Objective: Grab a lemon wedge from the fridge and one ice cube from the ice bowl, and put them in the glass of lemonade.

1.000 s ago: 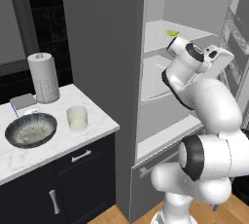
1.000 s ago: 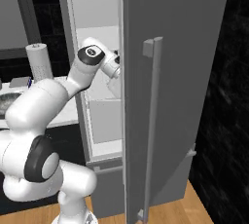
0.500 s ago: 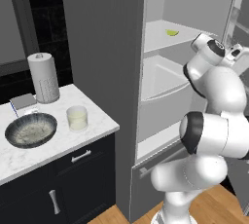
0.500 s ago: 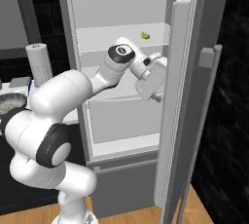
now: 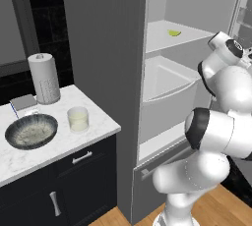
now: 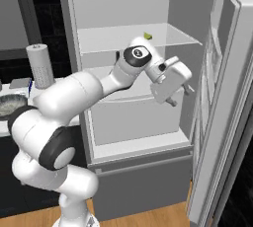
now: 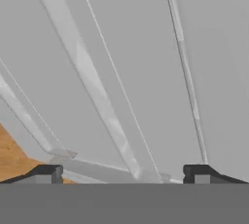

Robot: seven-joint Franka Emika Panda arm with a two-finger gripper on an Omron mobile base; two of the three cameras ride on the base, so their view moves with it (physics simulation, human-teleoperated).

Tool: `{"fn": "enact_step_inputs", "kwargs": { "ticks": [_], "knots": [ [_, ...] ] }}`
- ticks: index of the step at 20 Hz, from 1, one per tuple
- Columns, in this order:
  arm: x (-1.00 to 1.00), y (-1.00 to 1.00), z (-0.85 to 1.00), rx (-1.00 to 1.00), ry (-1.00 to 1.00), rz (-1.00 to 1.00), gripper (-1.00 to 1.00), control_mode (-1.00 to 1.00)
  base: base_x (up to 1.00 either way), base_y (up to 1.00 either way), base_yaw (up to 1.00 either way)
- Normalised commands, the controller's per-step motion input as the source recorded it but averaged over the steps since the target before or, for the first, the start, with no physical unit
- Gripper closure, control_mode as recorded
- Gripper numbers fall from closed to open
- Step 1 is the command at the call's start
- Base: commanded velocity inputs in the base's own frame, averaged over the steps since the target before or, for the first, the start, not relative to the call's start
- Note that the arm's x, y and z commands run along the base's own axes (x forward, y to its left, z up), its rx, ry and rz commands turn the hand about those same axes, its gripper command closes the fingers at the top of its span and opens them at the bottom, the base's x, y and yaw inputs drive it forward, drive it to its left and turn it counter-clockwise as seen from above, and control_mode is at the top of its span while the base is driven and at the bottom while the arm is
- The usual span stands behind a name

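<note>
Since a second ago the door [image 6: 225,97] swings wide, and the gripper [image 6: 179,96], fingers [image 7: 48,173] spread and empty, hangs low beside it while the wedge [image 5: 174,33] lies on the fridge [image 6: 123,38] top shelf, so a straight lift could knock the shelf edge.

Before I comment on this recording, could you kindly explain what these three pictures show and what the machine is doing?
It is a white robot arm on a wheeled base in a rendered kitchen. Two cameras ride on the base, left and right; the third looks along the gripper, open and holding nothing. The fridge stands open with a lemon wedge on its upper shelf. On the counter sit the ice bowl, the glass of lemonade and a paper-towel roll.
</note>
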Motion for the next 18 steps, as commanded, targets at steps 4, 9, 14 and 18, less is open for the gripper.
{"fn": "enact_step_inputs", "kwargs": {
  "ticks": [4, 9, 14, 18],
  "knots": [
    [-0.39, 0.02, 0.11, 0.00, -0.22, 0.00, -1.00, -1.00, 0.00, 0.00, 0.00],
    [-0.08, 0.05, 0.06, -0.05, -0.17, 0.25, -1.00, -1.00, 0.00, 0.00, 0.00],
    [0.01, -0.37, 0.22, -0.22, -0.01, 0.46, -1.00, -1.00, 0.00, 0.00, 0.00],
    [0.03, -0.50, 0.20, -0.14, -0.01, 0.42, -1.00, -1.00, 0.00, 0.00, 0.00]
  ]
}}
